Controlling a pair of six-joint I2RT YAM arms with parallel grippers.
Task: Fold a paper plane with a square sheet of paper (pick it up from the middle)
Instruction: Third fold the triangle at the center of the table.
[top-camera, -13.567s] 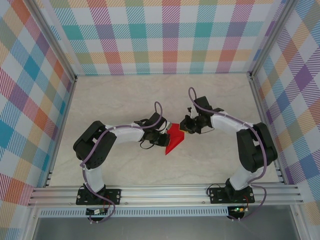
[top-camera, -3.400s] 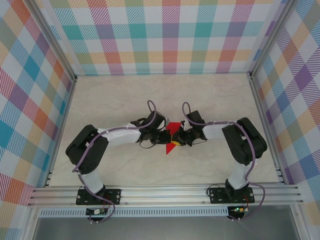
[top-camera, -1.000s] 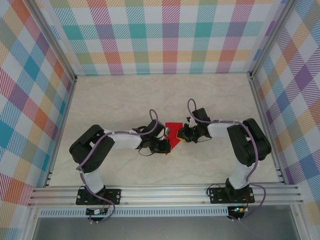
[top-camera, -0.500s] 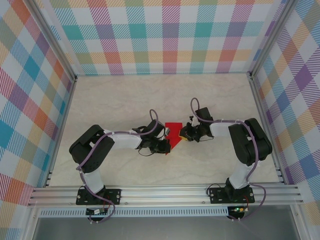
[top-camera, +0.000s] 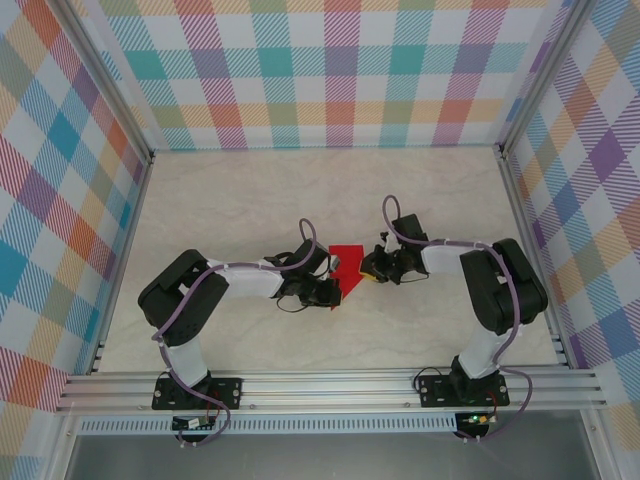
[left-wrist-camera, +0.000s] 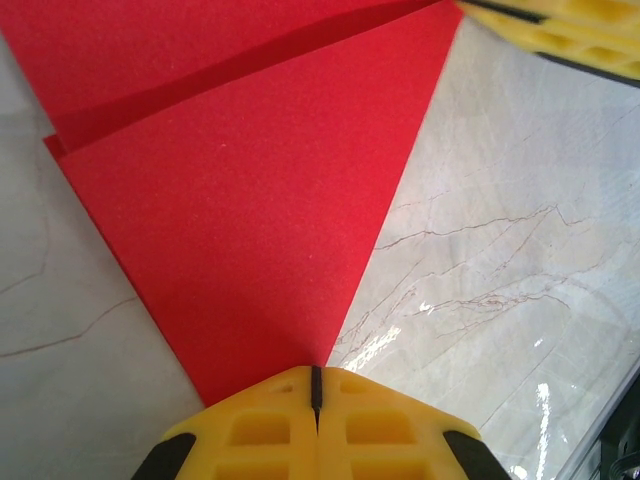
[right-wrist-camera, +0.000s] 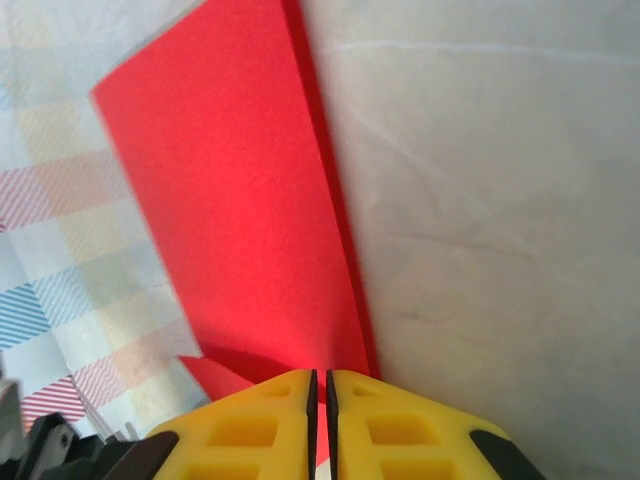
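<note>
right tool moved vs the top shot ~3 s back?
Yes. The right tool, slightly open at the red paper, has shifted slightly toward the right wall and a little away from the near rail.

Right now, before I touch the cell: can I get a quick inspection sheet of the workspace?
Surface: pale marbled table, glossy.
Job's things: red paper, partly folded with layered creases and one pointed corner, lying between the two arms.
Clutter: nothing seen.
Grippers: left end effector shut at the paper's pointed corner; right end effector slightly open at its long folded edge.
Cables: purple cables loop above each arm, off the paper.
Surroundings: plaid walls on three sides, aluminium frame at the near edge.
</note>
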